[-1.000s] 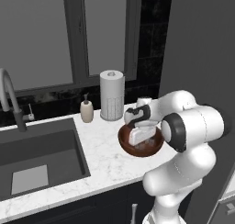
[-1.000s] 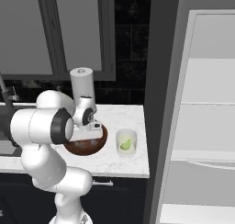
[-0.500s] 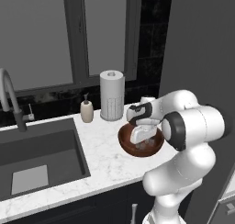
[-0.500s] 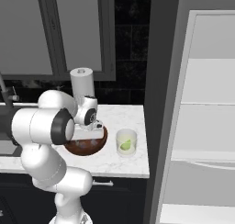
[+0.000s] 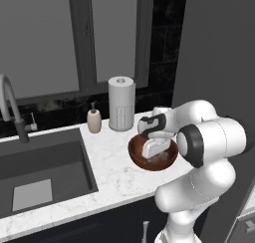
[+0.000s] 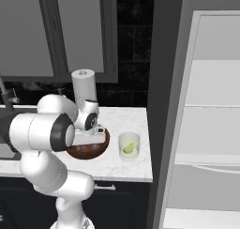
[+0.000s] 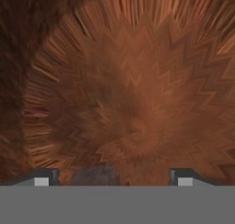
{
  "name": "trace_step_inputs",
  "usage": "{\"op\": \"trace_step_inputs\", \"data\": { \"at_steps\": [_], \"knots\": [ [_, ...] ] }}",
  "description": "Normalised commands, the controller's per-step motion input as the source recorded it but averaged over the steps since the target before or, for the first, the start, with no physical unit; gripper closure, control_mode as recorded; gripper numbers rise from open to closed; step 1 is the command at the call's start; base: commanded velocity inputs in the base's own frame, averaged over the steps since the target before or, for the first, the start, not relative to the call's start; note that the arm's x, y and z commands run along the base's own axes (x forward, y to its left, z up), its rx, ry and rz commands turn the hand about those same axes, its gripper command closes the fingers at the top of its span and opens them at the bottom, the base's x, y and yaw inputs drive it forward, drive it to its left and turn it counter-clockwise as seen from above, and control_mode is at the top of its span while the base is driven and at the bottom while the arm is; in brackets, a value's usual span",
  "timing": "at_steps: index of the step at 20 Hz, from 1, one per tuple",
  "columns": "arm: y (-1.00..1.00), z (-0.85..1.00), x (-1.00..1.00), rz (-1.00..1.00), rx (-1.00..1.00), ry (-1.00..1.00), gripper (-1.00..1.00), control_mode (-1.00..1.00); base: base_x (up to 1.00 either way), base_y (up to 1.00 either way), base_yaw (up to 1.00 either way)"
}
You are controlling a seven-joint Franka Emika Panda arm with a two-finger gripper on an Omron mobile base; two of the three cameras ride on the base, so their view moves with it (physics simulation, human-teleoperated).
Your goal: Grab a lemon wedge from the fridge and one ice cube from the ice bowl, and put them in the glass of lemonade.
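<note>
arm bent low, tool [image 7: 110, 175] open in ice bowl [image 5: 139, 155]

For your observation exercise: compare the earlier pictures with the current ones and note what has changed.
The hand has sunk lower into the ice bowl, jaws open, nothing held. The bowl, the glass with a lemon wedge in it, the white cylinder and the bottle have not moved.

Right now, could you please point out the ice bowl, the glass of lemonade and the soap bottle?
ice bowl [image 5: 137, 155], left base view, front-left rim.
glass of lemonade [image 6: 129, 145], right base view, front wall.
soap bottle [image 5: 94, 121], left base view, body.
</note>
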Motion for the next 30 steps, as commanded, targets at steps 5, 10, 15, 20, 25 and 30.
{"op": "trace_step_inputs", "data": {
  "at_steps": [5, 10, 15, 20, 25, 30],
  "knots": [
    [0.01, -0.66, -0.02, 0.03, 0.07, 0.0, -1.0, -1.0, 0.0, 0.0, 0.0],
    [0.0, -0.52, -0.15, 0.03, 0.07, 0.02, -1.0, -1.0, 0.0, 0.0, 0.0],
    [0.0, -0.42, -0.28, 0.03, 0.1, 0.03, -1.0, -1.0, 0.0, 0.0, 0.0],
    [0.0, -0.82, -0.08, 0.05, 0.12, 0.0, -1.0, -1.0, 0.0, 0.0, 0.0],
    [0.01, -0.69, -0.21, 0.04, 0.02, 0.01, -1.0, -1.0, 0.0, 0.0, 0.0],
    [0.05, -0.31, -0.25, 0.01, 0.03, 0.1, 1.0, -1.0, 0.0, 0.0, 0.0]
  ]
}}
